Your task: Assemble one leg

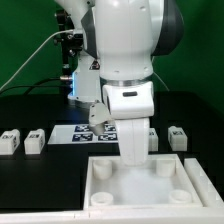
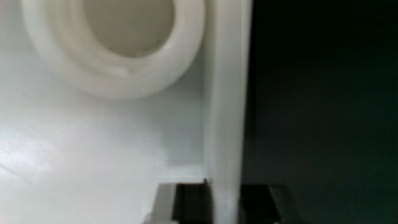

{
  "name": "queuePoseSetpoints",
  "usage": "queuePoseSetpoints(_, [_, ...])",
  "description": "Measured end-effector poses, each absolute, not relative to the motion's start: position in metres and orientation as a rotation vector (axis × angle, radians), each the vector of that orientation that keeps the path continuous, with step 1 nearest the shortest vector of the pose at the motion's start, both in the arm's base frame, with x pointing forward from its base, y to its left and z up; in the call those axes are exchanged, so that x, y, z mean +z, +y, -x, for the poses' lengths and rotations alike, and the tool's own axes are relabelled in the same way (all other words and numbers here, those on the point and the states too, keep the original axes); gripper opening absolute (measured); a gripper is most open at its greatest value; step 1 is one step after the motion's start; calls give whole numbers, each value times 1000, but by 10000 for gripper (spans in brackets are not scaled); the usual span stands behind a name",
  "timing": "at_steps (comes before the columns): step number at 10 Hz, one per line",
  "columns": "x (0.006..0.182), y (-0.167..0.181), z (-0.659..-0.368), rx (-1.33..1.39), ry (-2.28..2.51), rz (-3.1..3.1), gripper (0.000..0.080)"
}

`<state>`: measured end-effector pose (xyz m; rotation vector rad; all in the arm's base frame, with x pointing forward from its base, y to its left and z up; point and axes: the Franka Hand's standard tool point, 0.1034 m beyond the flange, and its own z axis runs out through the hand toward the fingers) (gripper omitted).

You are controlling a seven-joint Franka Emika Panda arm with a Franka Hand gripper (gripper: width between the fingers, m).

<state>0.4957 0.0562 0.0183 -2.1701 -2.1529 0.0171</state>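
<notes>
- The white tray (image 1: pixel 140 185) lies nearest, low in the exterior view, with round sockets (image 1: pixel 103 198) in its corners and none filled.
- The gripper (image 1: pixel 133 158) stands over the tray's far wall. In the wrist view that wall (image 2: pixel 226 100) runs between the dark fingertips (image 2: pixel 178 205), with a socket on one side and the dark table (image 2: pixel 329 100) on the other. The jaws pinch the wall.
- The leg (image 1: pixel 178 137) lies on the table at about 2 o'clock from the gripper, apart from it. Two more blocks (image 1: pixel 35 140) sit at 9 o'clock.
- Judged step: placing the tray, with no leg yet in hand. The next move calls for sliding the tray into place, then letting go.
- No readable writing, only square tags on the blocks and the marker board (image 1: pixel 88 132).
</notes>
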Motion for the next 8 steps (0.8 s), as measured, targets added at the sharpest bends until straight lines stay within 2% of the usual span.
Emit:
queuePoseSetpoints(7, [17, 62, -496, 40, -2132, 2168, 75])
queuePoseSetpoints(8, [17, 62, -496, 41, -2131, 2169, 273])
